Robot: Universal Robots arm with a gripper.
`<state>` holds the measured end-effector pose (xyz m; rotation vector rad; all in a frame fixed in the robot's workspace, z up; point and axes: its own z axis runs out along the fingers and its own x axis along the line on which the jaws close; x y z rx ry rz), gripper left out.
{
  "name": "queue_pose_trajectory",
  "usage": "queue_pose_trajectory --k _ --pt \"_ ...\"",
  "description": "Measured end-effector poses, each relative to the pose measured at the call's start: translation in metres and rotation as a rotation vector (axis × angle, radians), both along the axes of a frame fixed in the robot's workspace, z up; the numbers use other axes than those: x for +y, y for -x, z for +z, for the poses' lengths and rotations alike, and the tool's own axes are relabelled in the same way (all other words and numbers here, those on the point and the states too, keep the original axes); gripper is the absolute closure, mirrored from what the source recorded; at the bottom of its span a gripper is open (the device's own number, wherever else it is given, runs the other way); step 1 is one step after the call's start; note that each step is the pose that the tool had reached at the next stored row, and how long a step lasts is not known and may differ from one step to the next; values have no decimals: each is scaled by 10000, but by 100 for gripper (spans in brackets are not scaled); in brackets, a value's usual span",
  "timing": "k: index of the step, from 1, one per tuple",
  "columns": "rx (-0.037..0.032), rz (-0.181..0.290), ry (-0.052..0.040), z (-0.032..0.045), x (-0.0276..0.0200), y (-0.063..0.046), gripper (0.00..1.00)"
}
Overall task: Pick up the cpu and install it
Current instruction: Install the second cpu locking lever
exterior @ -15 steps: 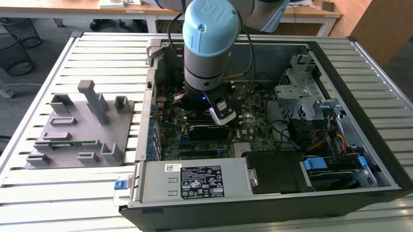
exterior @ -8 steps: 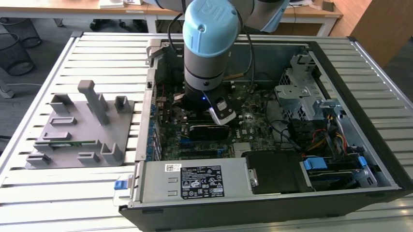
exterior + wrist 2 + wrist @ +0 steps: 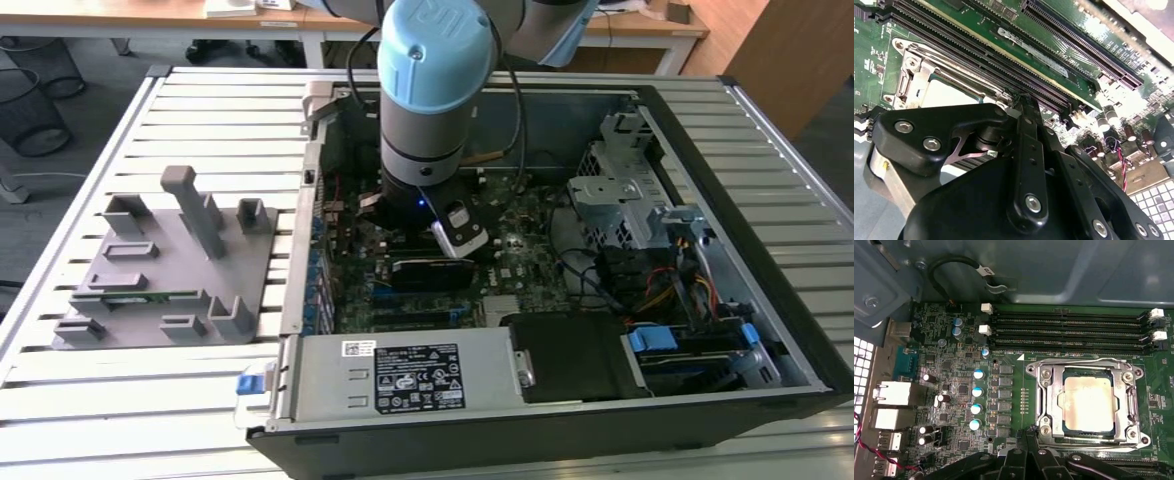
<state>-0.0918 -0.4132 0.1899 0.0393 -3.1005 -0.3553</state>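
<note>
Your gripper (image 3: pixel 1030 432) has its fingers pinched together on nothing, tips just beside the socket frame (image 3: pixel 1046 405); the cpu (image 3: pixel 1089 402) sits inside.

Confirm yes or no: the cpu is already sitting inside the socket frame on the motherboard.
Yes. In the first wrist view the cpu lies flat within the metal socket frame, its pale metal top facing up.

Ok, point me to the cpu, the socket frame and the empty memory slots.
cpu (image 3: pixel 1089 405), first wrist view, middle of its silver top.
socket frame (image 3: pixel 1046 402), first wrist view, its metal side rail.
memory slots (image 3: pixel 1069 330), first wrist view, middle of the black rows.
</note>
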Motion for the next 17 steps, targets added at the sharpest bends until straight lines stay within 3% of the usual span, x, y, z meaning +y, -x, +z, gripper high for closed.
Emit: queue_pose_trajectory --k 3,17 --pt "3 1 116 4 5 3 89" --pt "1 0 113 33 38 18 89"
